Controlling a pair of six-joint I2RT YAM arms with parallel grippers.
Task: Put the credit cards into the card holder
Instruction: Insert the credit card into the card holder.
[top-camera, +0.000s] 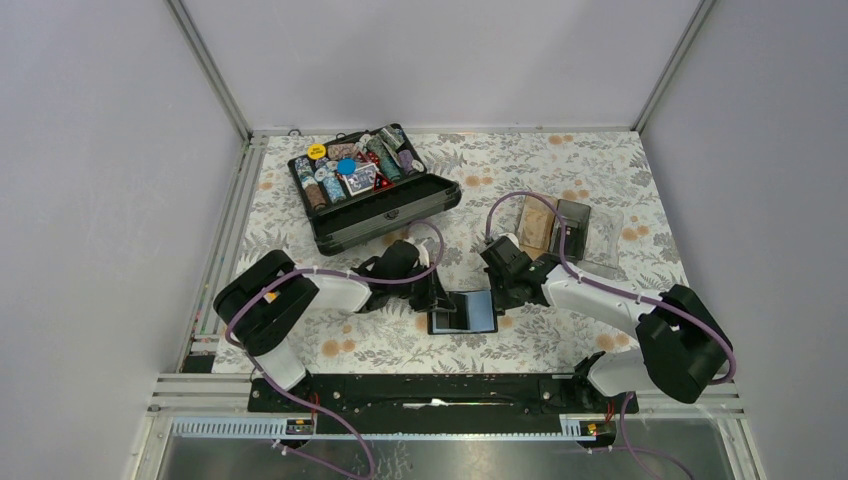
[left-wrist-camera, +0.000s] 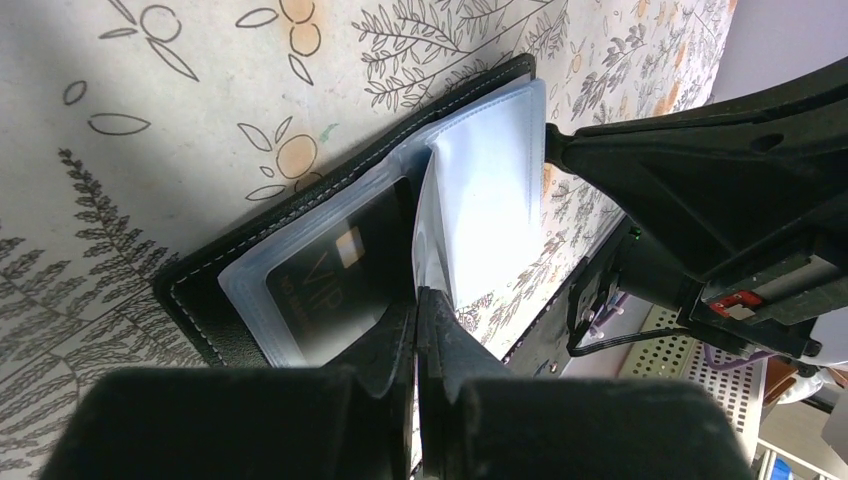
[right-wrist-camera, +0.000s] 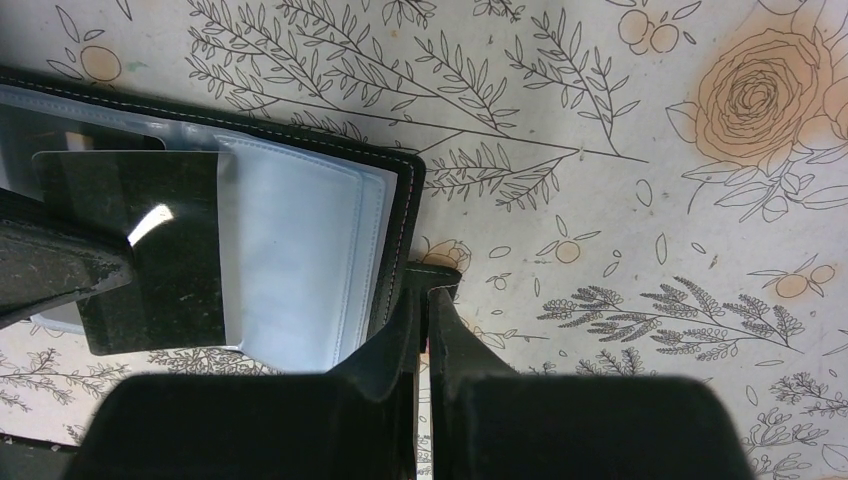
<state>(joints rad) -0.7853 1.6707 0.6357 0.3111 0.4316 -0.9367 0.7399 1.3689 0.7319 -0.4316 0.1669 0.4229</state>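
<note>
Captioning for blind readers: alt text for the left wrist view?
Open black card holder on a floral tablecloth, a dark VIP card in one sleeve. The shut left tool apparently pinches a lifted clear sleeve; the right tool meets its edge.

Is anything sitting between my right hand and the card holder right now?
Nothing visible. The right hand, shut, has its tips right at the black cover edge of the card holder. The left hand, shut too, meets the clear sleeves on the opposite side.
</note>
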